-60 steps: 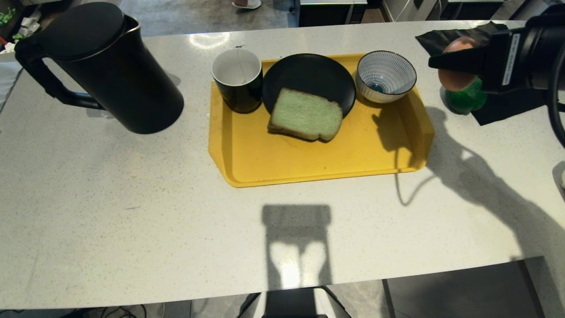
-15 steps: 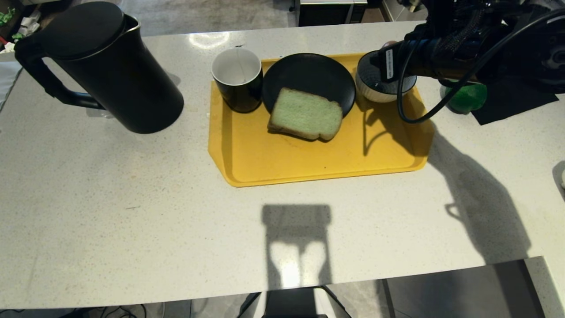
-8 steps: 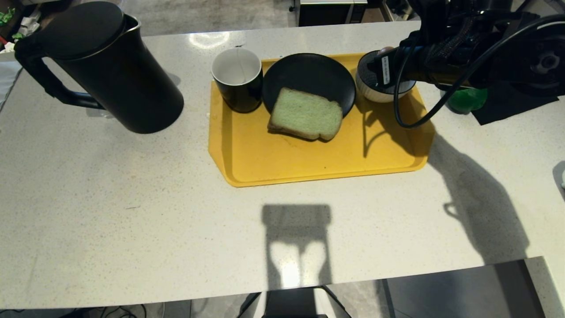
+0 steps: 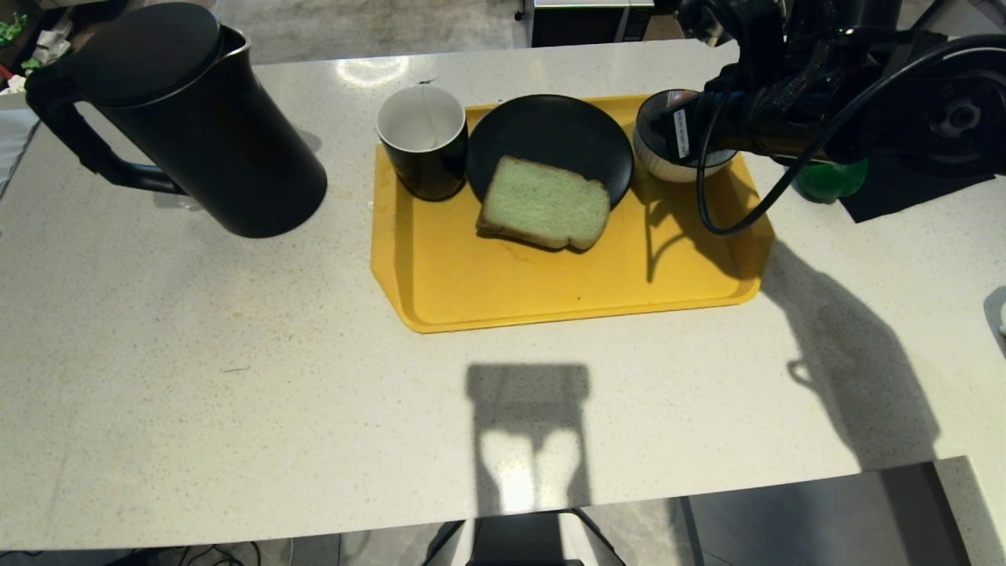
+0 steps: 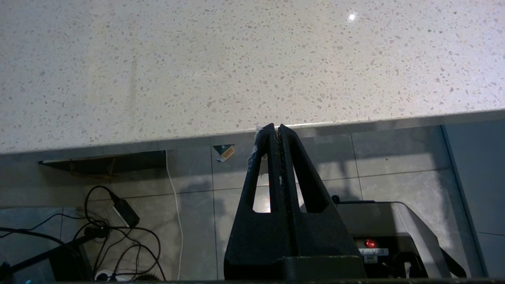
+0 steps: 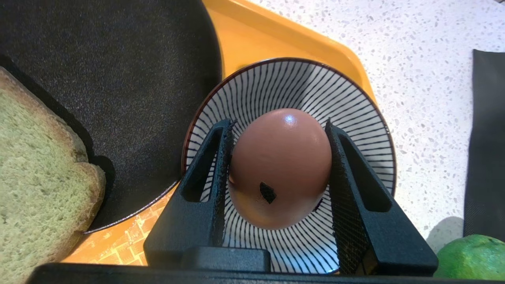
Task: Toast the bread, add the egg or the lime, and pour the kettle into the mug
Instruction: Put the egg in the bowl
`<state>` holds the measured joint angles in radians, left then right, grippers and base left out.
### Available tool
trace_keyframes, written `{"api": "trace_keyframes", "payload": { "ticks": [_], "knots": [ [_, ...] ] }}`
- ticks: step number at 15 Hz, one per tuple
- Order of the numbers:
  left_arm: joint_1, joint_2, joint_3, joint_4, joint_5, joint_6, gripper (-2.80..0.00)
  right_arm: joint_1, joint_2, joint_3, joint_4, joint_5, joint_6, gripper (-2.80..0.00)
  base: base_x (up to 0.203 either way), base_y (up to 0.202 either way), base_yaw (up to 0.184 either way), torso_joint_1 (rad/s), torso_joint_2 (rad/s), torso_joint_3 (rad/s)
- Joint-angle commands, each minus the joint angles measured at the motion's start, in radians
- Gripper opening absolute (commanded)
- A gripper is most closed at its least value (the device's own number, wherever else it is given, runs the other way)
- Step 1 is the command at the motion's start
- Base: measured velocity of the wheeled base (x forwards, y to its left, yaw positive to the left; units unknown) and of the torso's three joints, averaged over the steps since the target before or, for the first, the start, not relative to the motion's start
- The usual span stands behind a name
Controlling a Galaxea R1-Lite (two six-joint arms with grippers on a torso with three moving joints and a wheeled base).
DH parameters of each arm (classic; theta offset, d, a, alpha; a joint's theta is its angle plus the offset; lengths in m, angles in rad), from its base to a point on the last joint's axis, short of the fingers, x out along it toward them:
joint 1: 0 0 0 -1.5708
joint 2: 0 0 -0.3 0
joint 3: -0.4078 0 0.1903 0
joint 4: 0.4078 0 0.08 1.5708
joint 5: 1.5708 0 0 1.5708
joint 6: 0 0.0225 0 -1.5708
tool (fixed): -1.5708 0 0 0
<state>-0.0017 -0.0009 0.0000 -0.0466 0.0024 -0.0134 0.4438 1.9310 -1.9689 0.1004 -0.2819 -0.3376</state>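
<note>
Speckled pale stone made up the counter (image 4: 236, 377), and nearest the robot, below its front edge, the left gripper (image 5: 275, 132) hung parked with its fingers pressed together on nothing, probably because this step needed one arm only. Farther in lay one yellow tray (image 4: 550, 283), gathering the serving pieces in one spot within reach. On it the single slice of bread (image 4: 544, 203) leaned half on the one black plate (image 4: 550, 134) and half on the tray floor, pale and with no sign of browning. Beside the plate stood the one mug (image 4: 424, 137), white inside, with its tea-bag string down the inner wall and no water visible in it. At the tray's far right corner sat the one striped bowl (image 6: 355, 102), and over it the right gripper (image 6: 278, 130) hung, clamped on the egg (image 6: 280, 165) across its sides, judged to be ready to lower it in. One lime (image 4: 829, 179) rested just off the tray on a dark cloth (image 4: 912, 185), left as the unused alternative. Well to the left, off the tray, the one kettle (image 4: 196, 118) stood with its lid on, its pour not begun.
</note>
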Motion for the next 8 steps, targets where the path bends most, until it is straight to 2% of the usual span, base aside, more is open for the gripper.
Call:
{"api": "trace_keyframes", "payload": {
  "ticks": [1, 8],
  "knots": [
    [0.000, -0.001, 0.015, -0.001, 0.001, 0.000, -2.80, 0.000, 0.011, -0.002, 0.001, -0.001, -0.007, -2.80, 0.000, 0.000, 0.000, 0.000, 0.00, 0.000],
    [0.000, -0.001, 0.015, -0.001, 0.001, 0.000, -2.80, -0.040, 0.035, -0.007, -0.066, -0.003, -0.035, -2.80, 0.000, 0.000, 0.000, 0.000, 0.00, 0.000]
  ]
}}
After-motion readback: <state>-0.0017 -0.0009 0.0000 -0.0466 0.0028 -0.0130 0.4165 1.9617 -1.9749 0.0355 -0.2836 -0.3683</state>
